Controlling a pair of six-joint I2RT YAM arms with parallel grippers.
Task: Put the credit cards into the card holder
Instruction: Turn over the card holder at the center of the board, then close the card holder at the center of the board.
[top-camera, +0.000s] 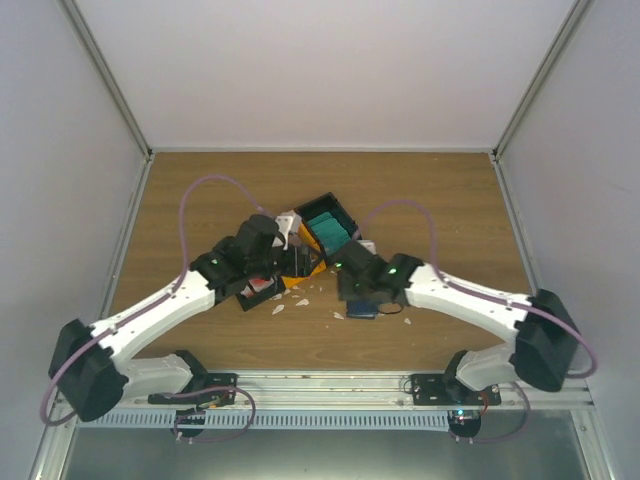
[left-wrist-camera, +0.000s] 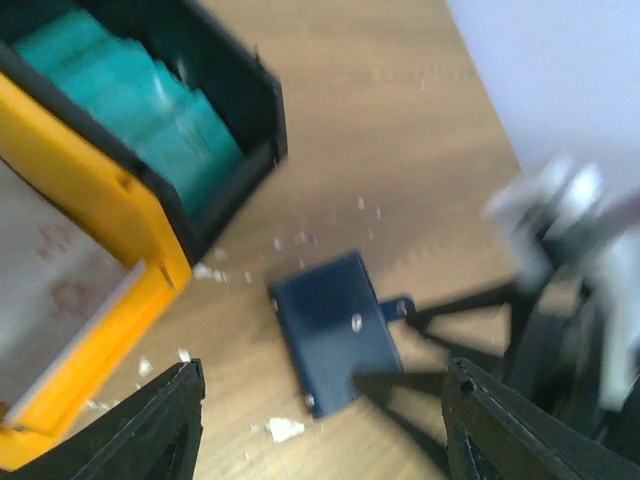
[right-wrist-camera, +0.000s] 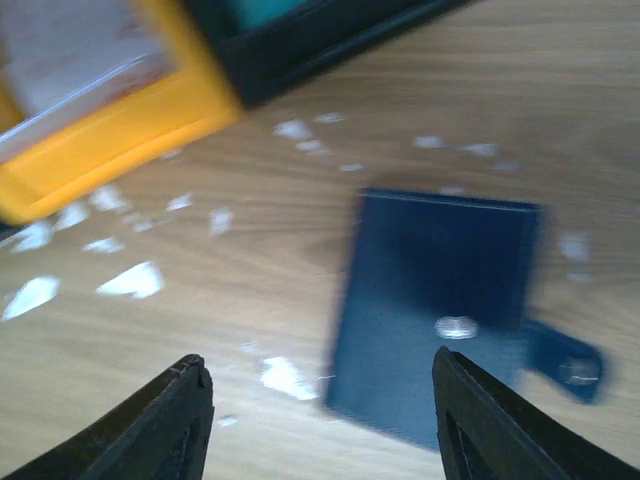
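Wallet (right-wrist-camera: 435, 300) lies shut and flat on the table (top-camera: 200, 190), near the black bin (left-wrist-camera: 255, 110) of teal cards (left-wrist-camera: 130, 100); loading looks unstarted. Left claw (left-wrist-camera: 320, 430) hangs over the orange bin and right claw (right-wrist-camera: 315, 420) over the wallet, both wide and empty. The next move calls for unsnapping it (awkward, lying flat). Its tab points toward the right arm, and its slightly longer side runs nearly square to the front table edge.
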